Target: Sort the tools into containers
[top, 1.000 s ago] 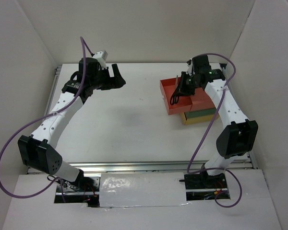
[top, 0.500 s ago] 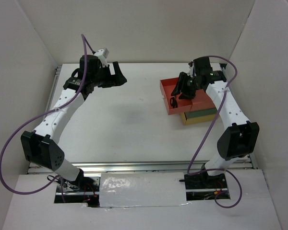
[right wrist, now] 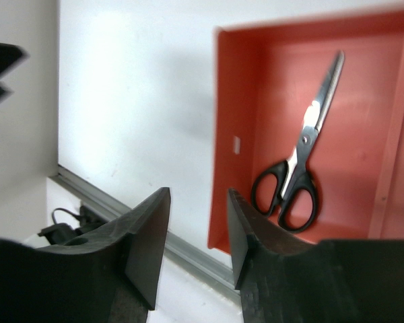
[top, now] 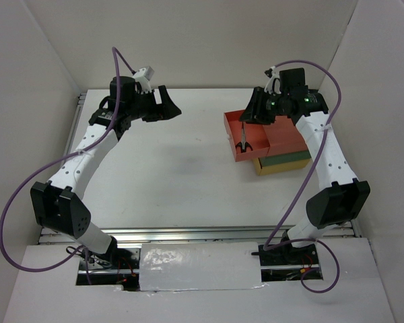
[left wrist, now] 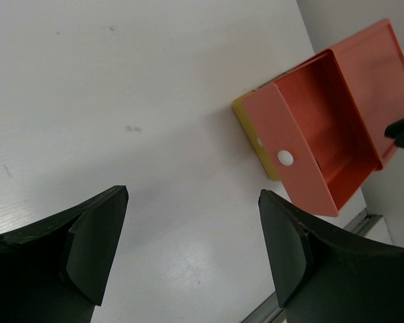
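Scissors (right wrist: 301, 158) dropped in red drawer (right wrist: 363, 87); R pincer (right wrist: 196, 225) open, empty.

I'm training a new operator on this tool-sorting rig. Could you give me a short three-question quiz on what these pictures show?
1. True or false: the scissors lie inside the open red drawer.
2. The right gripper holds: A) the scissors, B) nothing, C) a wrench.
3. Fill in: the left gripper hangs over bare table with its jaws ___.
Key: 1 true; 2 B; 3 open.
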